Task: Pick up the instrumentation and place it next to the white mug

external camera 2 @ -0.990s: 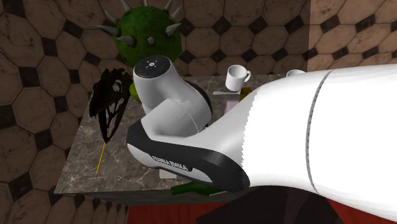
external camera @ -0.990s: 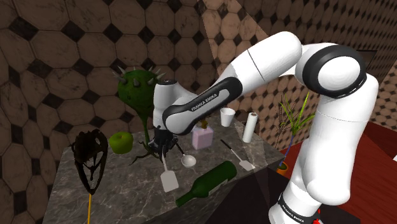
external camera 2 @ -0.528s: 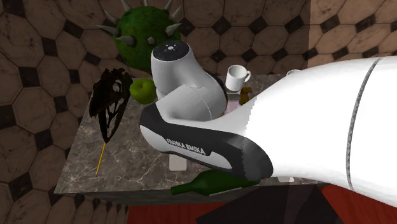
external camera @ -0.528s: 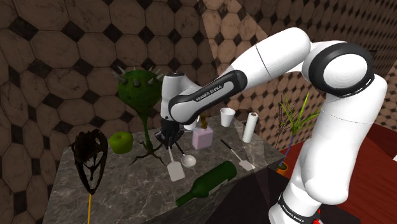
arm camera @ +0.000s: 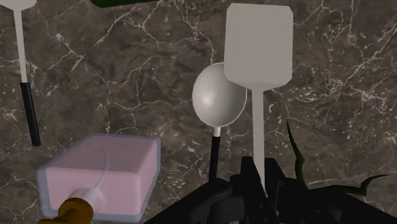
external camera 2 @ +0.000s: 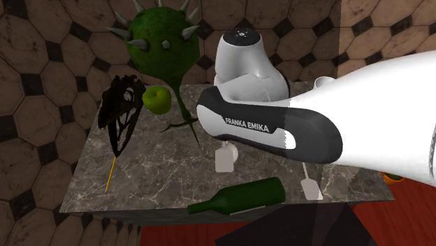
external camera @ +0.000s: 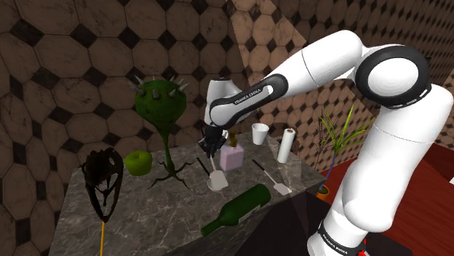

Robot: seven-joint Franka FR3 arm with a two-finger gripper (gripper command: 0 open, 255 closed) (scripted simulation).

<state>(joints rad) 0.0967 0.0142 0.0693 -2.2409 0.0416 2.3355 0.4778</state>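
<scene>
My black gripper (external camera: 211, 148) is shut on the thin handle of a white spatula (external camera: 216, 177), which is held about level just above the dark marble tabletop (external camera: 138, 218). In the wrist view the gripper (arm camera: 257, 186) clasps the handle and the spatula's blade (arm camera: 259, 44) points away from it, beside a grey ladle (arm camera: 219, 98) lying on the table. From the second exterior view the spatula's blade (external camera 2: 225, 159) shows below the arm. The white mug (external camera: 260, 134) stands at the table's back, to the shoulder view's right of the gripper, beyond a pink soap bottle (external camera: 232, 156).
A green bottle (external camera: 236, 209) lies near the front edge. A second spatula (external camera: 273, 177), a white paper roll (external camera: 286, 145), a green apple (external camera: 137, 162), a spiky green plant (external camera: 158, 102) and a black skull (external camera: 102, 182) share the table. The pink bottle (arm camera: 102, 178) sits close beside the gripper.
The gripper has raised the spatula off the table and carried it to the shoulder view's right and back, towards the pink bottle and the mug. The other objects stayed put.
</scene>
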